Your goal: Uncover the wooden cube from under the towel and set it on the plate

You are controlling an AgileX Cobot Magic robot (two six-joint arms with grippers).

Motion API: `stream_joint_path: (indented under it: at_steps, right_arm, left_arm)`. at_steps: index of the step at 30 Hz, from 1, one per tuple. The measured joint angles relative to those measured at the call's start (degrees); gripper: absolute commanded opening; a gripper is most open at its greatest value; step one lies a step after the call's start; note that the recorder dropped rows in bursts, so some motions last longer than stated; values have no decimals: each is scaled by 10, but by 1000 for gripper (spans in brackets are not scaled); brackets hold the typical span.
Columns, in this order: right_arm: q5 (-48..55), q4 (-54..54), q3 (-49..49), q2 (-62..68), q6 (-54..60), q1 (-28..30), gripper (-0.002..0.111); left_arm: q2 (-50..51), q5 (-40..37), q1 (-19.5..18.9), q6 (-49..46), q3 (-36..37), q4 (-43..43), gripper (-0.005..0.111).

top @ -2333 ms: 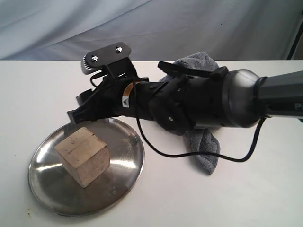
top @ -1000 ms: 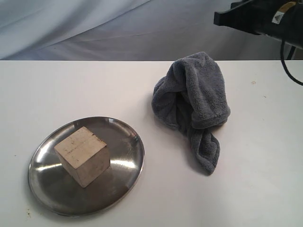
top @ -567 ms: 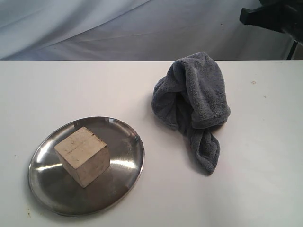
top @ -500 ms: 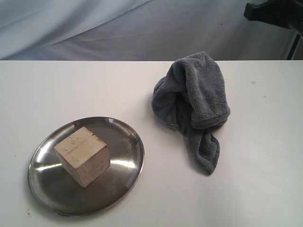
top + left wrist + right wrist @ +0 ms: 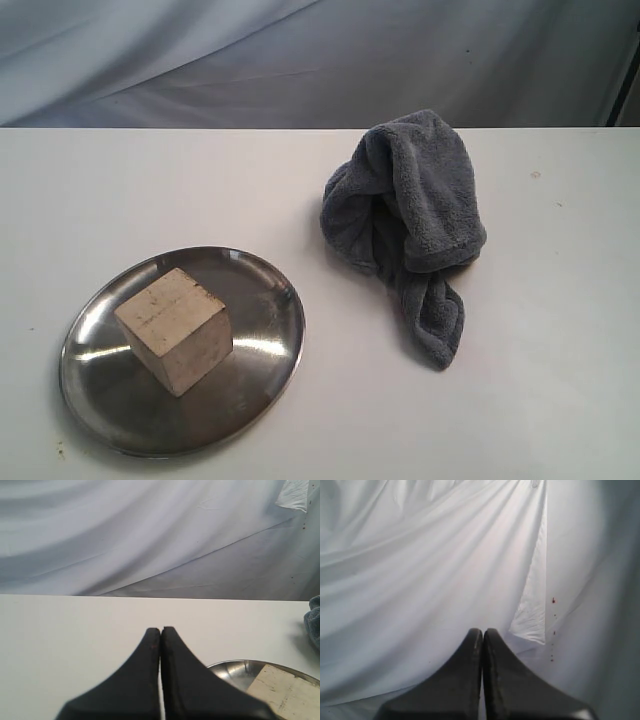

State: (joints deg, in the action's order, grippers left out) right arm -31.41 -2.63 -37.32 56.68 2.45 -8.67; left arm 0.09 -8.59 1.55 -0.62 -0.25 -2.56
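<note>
A pale beige wooden cube [image 5: 175,330] sits on a round stainless-steel plate [image 5: 255,385] at lower left of the exterior view, well apart from a crumpled dark grey plush towel [image 5: 410,200] right of centre on the white counter [image 5: 150,190], while the left arm's jaws and the right arm's jaws are clenched empty.

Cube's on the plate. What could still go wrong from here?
The left gripper, shut, looks close to the plate in its wrist view; a move that way could nudge the plate.
The plate's rim is low, so a knock could slide the wooden cube off.
The towel lies loosely heaped beside the plate; a passing arm could drag it into it.
</note>
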Motion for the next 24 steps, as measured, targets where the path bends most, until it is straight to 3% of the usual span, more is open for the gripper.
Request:
stream_joint_path:
  at_steps: [24]
  right_arm:
    - [90, 62, 189, -357, 59, 0, 0]
  left_arm:
    - [0, 0, 0, 0, 0, 0, 1]
